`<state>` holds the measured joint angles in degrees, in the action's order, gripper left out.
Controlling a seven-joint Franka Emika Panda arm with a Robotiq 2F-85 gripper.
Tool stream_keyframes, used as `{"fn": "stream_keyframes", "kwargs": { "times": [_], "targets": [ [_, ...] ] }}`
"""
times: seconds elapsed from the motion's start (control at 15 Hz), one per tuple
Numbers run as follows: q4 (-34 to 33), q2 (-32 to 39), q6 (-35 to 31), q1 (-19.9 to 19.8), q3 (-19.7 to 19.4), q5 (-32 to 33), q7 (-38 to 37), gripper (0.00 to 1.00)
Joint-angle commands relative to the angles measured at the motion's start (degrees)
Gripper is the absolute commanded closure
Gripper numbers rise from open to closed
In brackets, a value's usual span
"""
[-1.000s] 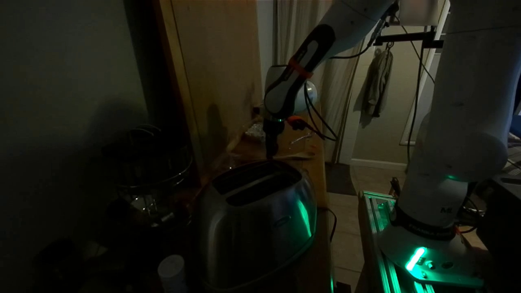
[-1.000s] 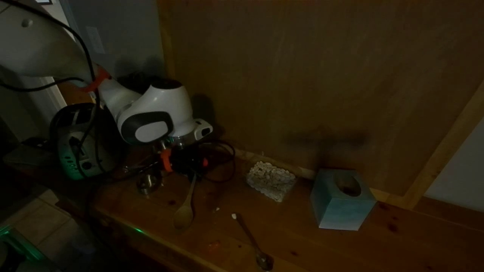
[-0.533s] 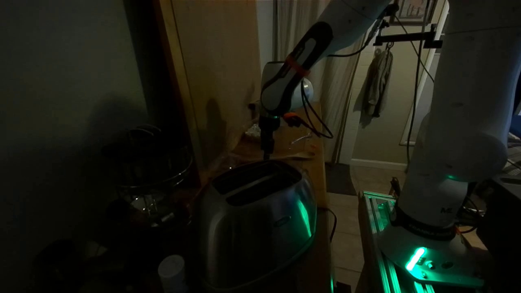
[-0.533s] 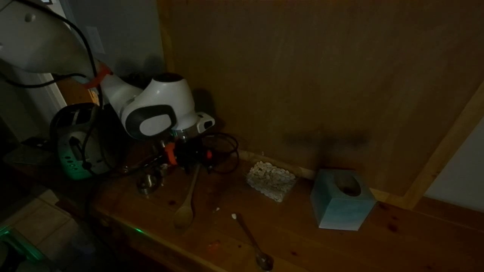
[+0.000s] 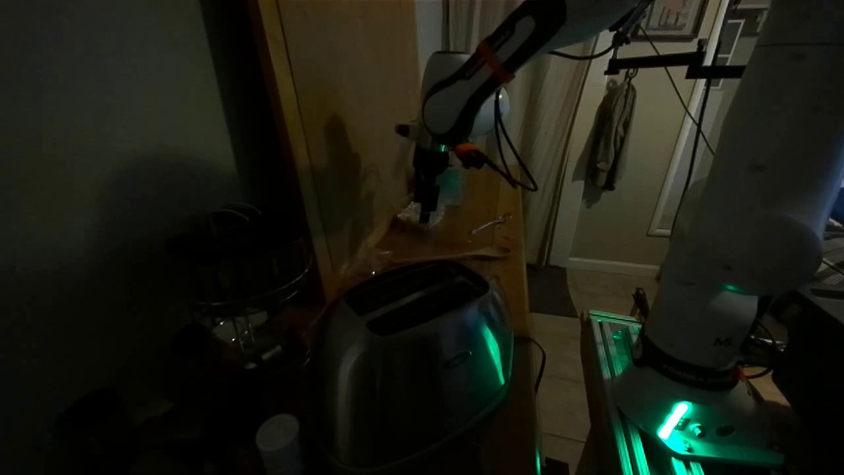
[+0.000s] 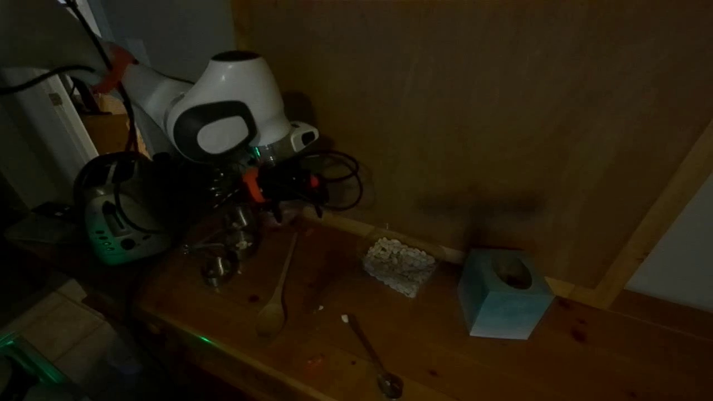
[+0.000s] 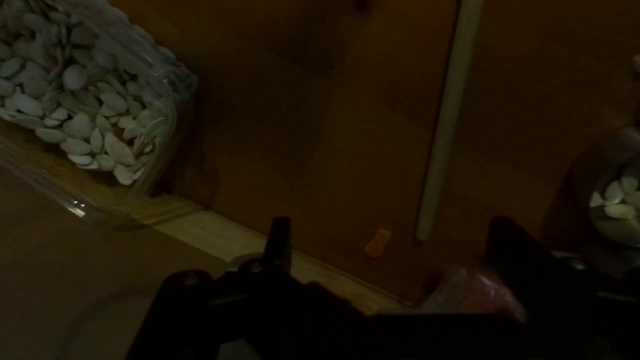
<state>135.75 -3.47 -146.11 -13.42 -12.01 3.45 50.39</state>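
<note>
One small orange piece [image 7: 378,243] lies loose on bench [image 7: 320,150], lower centre of wrist view. Hand [image 7: 390,225] spread wide, empty. Seeds [image 7: 75,100] in clear tub [image 7: 77,207], upper left; some in cup [image 7: 622,234], right edge. Likely stage: no grasp under way, orange piece untouched.

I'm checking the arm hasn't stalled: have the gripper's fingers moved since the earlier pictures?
Yes, upward: in an exterior view, the fingers, which earlier reached the top rim of the toaster in the picture, now show clearly above it.
</note>
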Motion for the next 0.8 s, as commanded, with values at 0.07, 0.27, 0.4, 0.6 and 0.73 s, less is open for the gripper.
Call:
{"fn": "stream_keyframes", "kwargs": {
  "times": [0.07,0.27,0.4,0.6,0.73],
  "targets": [
    [-0.4,-7.1,9.1,-0.2,-0.9,4.6,-4.4,0.0],
    [-0.6,-6.8,10.0,0.8,-1.9,3.4,-3.6,0.0],
    [-0.6,-8.5,12.3,0.8,-2.1,3.6,-4.2,0.0],
    [-0.6,-8.8,12.7,0.8,-2.1,3.7,-4.4,0.0],
    [-0.6,-8.8,12.7,0.8,-2.1,3.8,-4.5,0.0]
  ]
}}
